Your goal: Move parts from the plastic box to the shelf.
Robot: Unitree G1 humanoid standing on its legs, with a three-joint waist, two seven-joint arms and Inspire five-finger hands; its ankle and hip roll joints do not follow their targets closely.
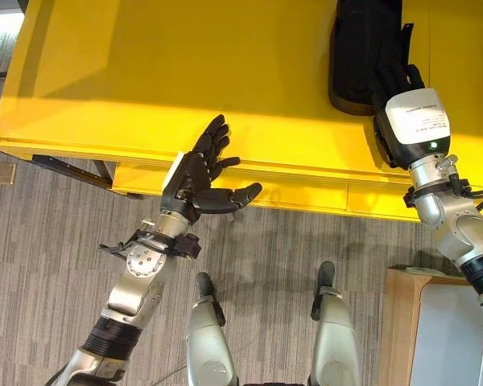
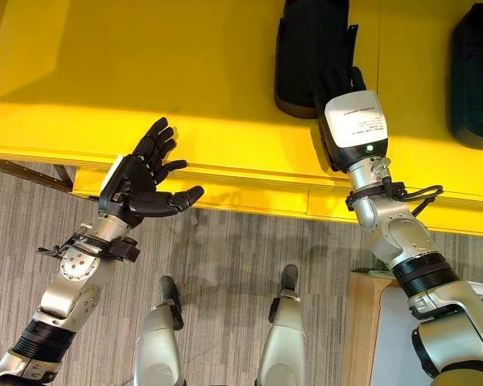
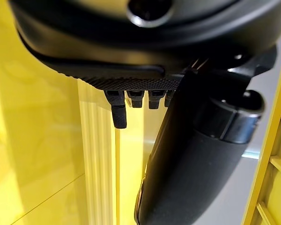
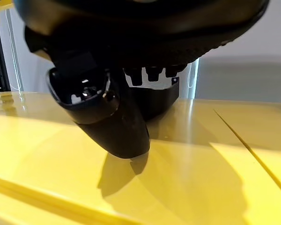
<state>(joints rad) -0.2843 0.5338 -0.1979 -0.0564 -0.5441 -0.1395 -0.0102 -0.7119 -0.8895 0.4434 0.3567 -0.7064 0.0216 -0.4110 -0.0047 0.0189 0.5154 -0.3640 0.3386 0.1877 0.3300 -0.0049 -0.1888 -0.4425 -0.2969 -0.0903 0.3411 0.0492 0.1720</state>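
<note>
A black part [image 1: 358, 56] lies on the yellow shelf [image 1: 145, 72], far right. My right hand [image 1: 394, 79] reaches over the shelf and rests against the part's near right side with straight fingers. In the right wrist view its thumb [image 4: 107, 117] hangs over the yellow surface, and the part [image 4: 159, 101] sits just past the fingers. A second black part [image 2: 475, 76] lies further right on the shelf. My left hand [image 1: 200, 178] hovers open and empty at the shelf's front edge, palm facing inward, thumb [image 3: 187, 168] spread.
A pale box with a tan rim [image 1: 402, 322] stands at the lower right on the grey carpet [image 1: 48, 257]. A dark shelf frame [image 1: 64, 166] runs under the left front edge. The shelf's left half is bare.
</note>
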